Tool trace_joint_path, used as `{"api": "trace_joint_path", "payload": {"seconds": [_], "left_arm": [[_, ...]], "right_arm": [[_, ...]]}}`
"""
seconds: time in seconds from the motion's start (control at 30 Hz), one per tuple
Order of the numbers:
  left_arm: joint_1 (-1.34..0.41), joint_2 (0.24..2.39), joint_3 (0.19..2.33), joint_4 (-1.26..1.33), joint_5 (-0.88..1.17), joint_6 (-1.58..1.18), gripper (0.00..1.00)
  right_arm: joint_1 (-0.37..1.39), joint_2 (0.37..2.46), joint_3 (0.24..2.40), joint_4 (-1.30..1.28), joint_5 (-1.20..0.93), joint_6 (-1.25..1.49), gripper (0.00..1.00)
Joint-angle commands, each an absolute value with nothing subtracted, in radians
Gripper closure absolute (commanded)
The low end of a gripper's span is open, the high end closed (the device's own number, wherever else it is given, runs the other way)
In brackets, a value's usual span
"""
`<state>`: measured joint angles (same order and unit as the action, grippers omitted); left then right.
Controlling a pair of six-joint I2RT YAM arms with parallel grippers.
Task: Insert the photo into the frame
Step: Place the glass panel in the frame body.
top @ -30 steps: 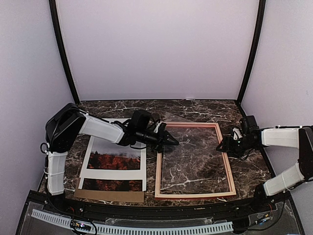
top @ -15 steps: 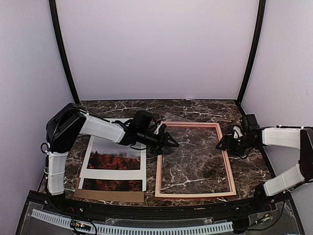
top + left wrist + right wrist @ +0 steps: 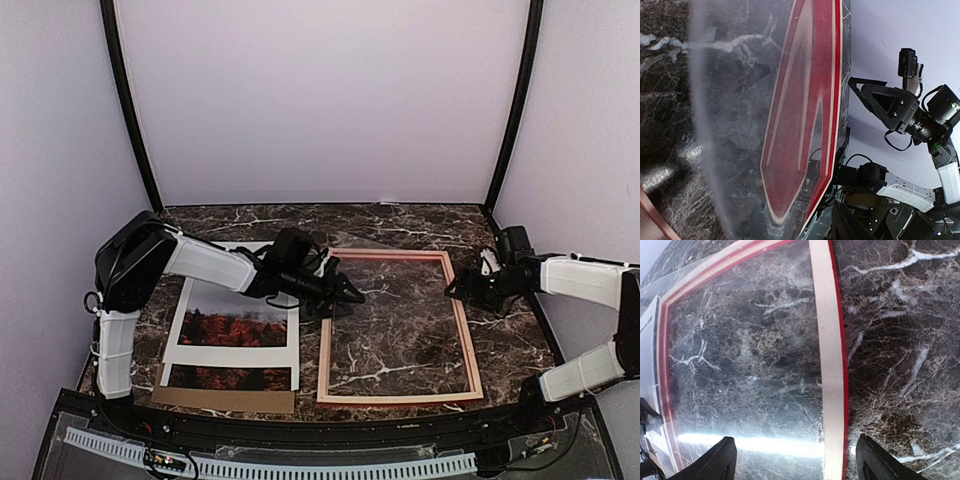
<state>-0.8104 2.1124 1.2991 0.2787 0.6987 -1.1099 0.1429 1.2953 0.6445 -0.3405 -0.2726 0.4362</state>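
Frame [image 3: 400,398]: lies flat on the dark marble table [image 3: 420,225], right of centre. Its pale back faces up, and a thin red edge runs along the rail in the right wrist view.
Photo [image 3: 232,328]: on the table left of the frame, its far right part beneath the left gripper and its arm, and under a white mat [image 3: 232,356]. Red-orange trees show through the cut-out and again in a strip past the mat's near edge.
Cardboard [image 3: 225,401]: a brown board at the bottom of that pile, its near edge sticking out.
Clear sheet [image 3: 350,241]: its corner pokes out at the frame's far left corner. It seems to rest on the frame, though the glare makes this hard to judge.
Left gripper [image 3: 348,292]: over the frame's left rail, near the far corner. Its fingers are part open, holding nothing.
Right gripper [image 3: 796,450]: low over the frame's right rail. Its fingers [image 3: 722,460] are spread wide on either side of the rail, grasping nothing.
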Motion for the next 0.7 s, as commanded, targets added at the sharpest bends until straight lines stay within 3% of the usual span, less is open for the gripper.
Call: {"api": "trace_joint_path", "payload": {"seconds": [0.0,0.67], "left_arm": [[-0.821,2.113,1.303,0.263,0.685,-1.079,0.54],[-0.822,2.128,1.261,0.269,0.65,-1.084,0.54]], "right_arm": [[0.158,1.26,0.692,-0.324,-0.29,0.438,0.17],[0.409,1.412,0.782,-0.232,-0.346,0.498,0.17]]}}
